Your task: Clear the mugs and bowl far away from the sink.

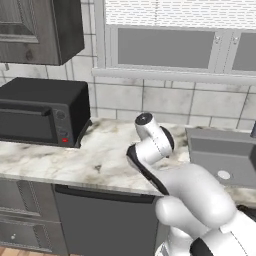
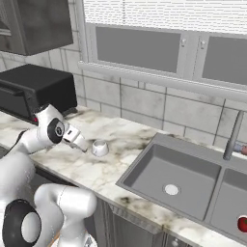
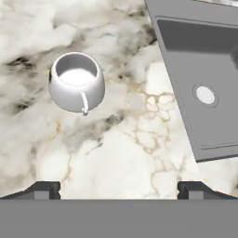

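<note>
Mug, squat and rounded, glossy white-grey, standing upright on the veined marble countertop with its open mouth upward and a thin loop handle facing the lower edge of the hand view. It occupies the upper left of that view, well above and to the left of the midpoint of the two-finger gripper, whose dark tips sit far apart at the bottom corners, the jaws fully spread and holding nothing; bare marble lies between the tips and the cup. In the right base view the same mug appears left of centre, just beside the end of the white arm's wrist. The dark grey rectangular sink fills the upper right of the hand view, its pale round drain visible; the cup stands apart from its rim. A steel faucet rises at the right edge of the right base view, with a small red ball in the far basin. A black microwave oven sits at the left of the left base view.
</note>
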